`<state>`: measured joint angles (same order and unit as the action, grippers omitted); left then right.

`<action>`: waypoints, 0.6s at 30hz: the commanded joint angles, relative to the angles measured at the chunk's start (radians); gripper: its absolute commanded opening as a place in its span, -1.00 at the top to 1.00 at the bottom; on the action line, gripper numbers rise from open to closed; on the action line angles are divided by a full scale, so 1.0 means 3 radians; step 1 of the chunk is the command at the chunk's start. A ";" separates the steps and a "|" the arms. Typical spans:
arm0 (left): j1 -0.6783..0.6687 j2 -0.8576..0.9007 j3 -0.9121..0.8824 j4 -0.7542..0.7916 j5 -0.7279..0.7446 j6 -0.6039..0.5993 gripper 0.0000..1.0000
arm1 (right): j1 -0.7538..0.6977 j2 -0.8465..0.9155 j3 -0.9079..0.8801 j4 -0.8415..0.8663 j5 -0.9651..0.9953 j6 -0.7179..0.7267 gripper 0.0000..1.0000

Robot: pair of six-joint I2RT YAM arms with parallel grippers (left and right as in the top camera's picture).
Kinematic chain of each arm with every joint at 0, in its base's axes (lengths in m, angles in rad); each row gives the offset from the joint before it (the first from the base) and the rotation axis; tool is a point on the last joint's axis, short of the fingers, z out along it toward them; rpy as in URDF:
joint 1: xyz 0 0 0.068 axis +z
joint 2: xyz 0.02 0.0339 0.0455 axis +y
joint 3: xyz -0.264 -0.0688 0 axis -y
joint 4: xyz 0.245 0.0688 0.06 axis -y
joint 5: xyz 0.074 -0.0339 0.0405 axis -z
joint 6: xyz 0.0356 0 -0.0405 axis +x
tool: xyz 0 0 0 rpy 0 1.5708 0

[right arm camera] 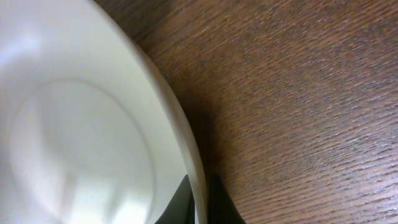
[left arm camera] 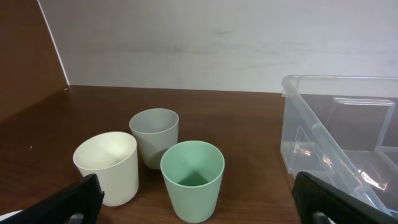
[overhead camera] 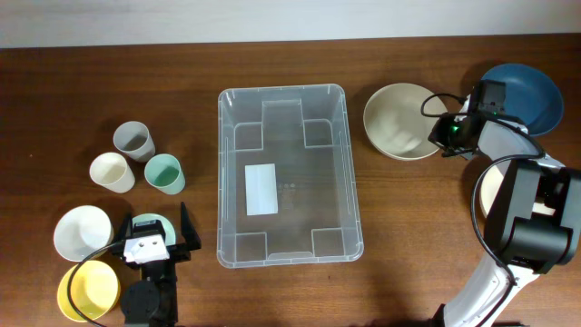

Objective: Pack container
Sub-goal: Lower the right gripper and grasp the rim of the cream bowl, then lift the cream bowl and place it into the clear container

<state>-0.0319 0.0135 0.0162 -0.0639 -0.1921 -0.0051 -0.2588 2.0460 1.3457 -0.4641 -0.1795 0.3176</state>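
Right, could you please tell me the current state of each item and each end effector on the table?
container: upright, open-topped, empty.
grey cup: upright, empty.
cream cup: upright, empty.
green cup: upright, empty.
beige bowl: upright, empty, rim gripped.
blue bowl: upright, partly hidden.
white bowl: upright, empty.
yellow bowl: upright, empty.
mint bowl: mostly hidden.
left end effector: open, holding nothing.
right end effector: closed on the beige bowl's rim.

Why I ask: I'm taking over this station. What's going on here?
The right end effector pinches the rim of the beige bowl, which sits on the table right of the container. The container holds nothing yet. The left end effector is open and holds nothing, facing the green cup.
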 commanded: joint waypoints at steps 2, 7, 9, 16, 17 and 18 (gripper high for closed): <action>0.0014 -0.0025 -0.0025 0.0006 -0.0014 -0.0022 -0.99 | 0.0017 -0.0495 0.0108 -0.0004 -0.0042 -0.0020 0.92; 0.0014 -0.0025 -0.0025 0.0006 -0.0014 -0.0022 -0.99 | 0.0189 -0.1263 0.0127 0.0055 -0.0039 -0.0291 0.92; 0.0014 -0.0025 -0.0025 0.0006 -0.0014 -0.0022 -0.99 | 0.0319 -0.1471 0.0131 0.0062 -0.0043 -0.0398 0.92; 0.0014 -0.0025 -0.0025 0.0006 -0.0014 -0.0022 -0.99 | 0.1174 -0.1675 0.0131 0.0088 -0.0039 -0.0736 0.92; 0.0014 -0.0025 -0.0025 0.0006 -0.0014 -0.0022 -0.99 | 0.1272 -0.1653 0.0131 0.0088 -0.0038 -0.0767 0.92; 0.0014 -0.0025 -0.0025 0.0006 -0.0014 -0.0022 -0.99 | 0.1364 -0.1619 0.0131 0.0090 -0.0006 -0.0777 0.92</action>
<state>-0.0319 0.0139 0.0162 -0.0639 -0.1921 -0.0051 0.0917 1.5463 1.3727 -0.4416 -0.1791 0.1192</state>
